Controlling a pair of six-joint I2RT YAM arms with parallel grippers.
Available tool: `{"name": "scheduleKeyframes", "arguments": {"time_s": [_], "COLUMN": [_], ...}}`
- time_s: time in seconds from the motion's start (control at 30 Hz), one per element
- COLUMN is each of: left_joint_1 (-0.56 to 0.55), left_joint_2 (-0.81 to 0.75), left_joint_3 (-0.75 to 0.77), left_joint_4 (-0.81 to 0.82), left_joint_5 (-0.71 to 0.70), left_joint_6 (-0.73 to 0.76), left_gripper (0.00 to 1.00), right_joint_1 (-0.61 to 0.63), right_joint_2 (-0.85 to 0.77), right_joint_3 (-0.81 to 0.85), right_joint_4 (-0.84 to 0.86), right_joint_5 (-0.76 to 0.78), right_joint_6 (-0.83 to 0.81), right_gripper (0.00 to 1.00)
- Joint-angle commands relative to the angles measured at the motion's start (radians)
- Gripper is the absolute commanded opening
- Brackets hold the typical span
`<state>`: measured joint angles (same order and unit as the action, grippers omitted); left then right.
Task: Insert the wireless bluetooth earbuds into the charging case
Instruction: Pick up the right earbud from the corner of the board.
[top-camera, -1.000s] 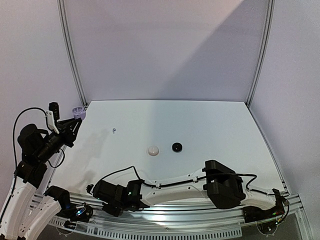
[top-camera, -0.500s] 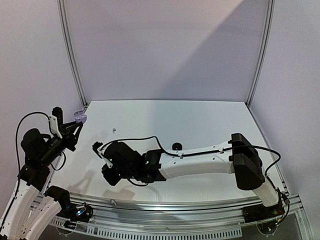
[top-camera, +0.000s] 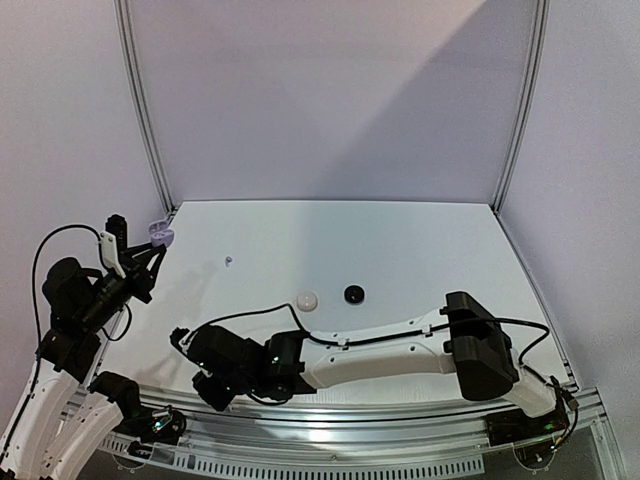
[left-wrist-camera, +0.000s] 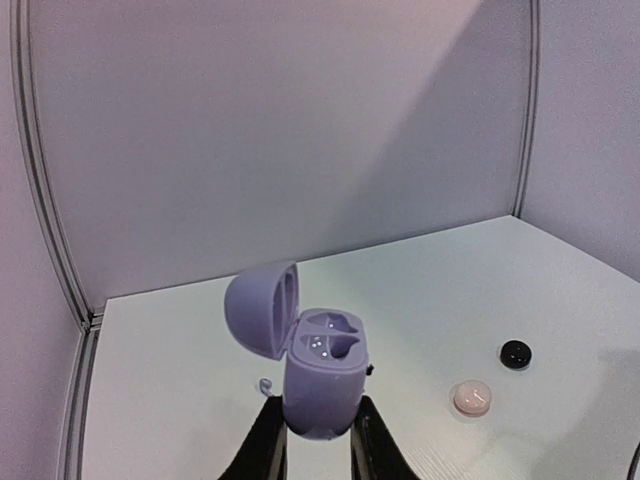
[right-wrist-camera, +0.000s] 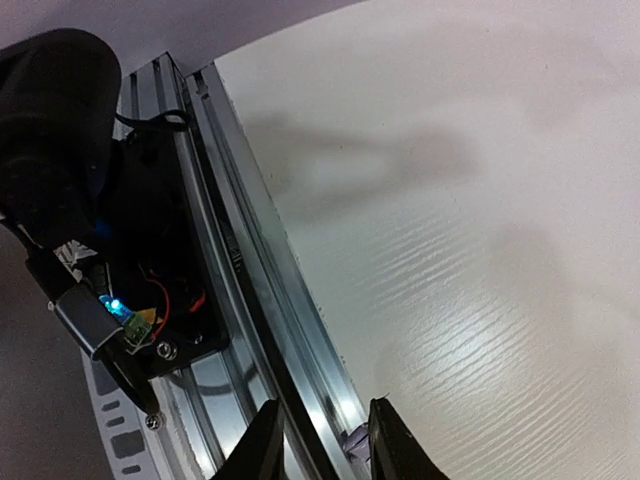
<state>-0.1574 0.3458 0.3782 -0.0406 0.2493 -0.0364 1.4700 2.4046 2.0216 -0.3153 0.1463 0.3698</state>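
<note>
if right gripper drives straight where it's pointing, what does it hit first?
Probably the aluminium rail along the near edge of the table, just ahead of the right gripper. The left arm's base lies off to one side of that line. Depth is unclear.

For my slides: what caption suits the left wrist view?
Left end effector grips the lavender charging case, lid open; a pale puck and a black puck lie beyond.
</note>
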Motion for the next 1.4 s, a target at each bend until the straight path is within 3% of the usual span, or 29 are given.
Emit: {"name": "scheduleKeyframes", "arguments": {"time_s": [0.0,0.13,0.33,0.57,0.97,1.1,1.37], "left_joint_1": [-0.010,-0.010,-0.009,-0.010,-0.009,-0.010,-0.009], "left_joint_2": [-0.004,0.005,0.009,0.010,0.015,0.022,0.034], "left_joint_3": [-0.004,-0.009,-0.006,-0.005,-0.010,-0.007,-0.005], "left_joint_4": [0.014,0.022,0.020,0.014,0.013,0.012,0.015], "left_joint_5": [-0.001,0.001,0.005,0.014,0.021,0.023,0.026], "left_joint_6": [0.004,-0.010,-0.018,-0.018,-0.043,-0.048,-0.048], "left_gripper": [0.00,0.00,0.00,0.00,0.00,0.00,0.00], "right_joint_1": [0.008,0.035,0.036,0.039,0.047,0.045,0.045], "right_joint_2": [0.015,0.044,0.125,0.138,0.204,0.269,0.292], "right_joint_3": [-0.022,0.002,0.081,0.084,0.177,0.257,0.260], "right_joint_4": [-0.112,-0.166,-0.231,-0.276,-0.327,-0.374,-0.381], "right_joint_5": [-0.003,-0.004,0.024,0.044,0.050,0.093,0.180], "right_joint_6": [0.105,0.124,0.197,0.282,0.293,0.276,0.261], "right_gripper": [0.36,0.41,0.37,0.40,0.32,0.32,0.31]}}
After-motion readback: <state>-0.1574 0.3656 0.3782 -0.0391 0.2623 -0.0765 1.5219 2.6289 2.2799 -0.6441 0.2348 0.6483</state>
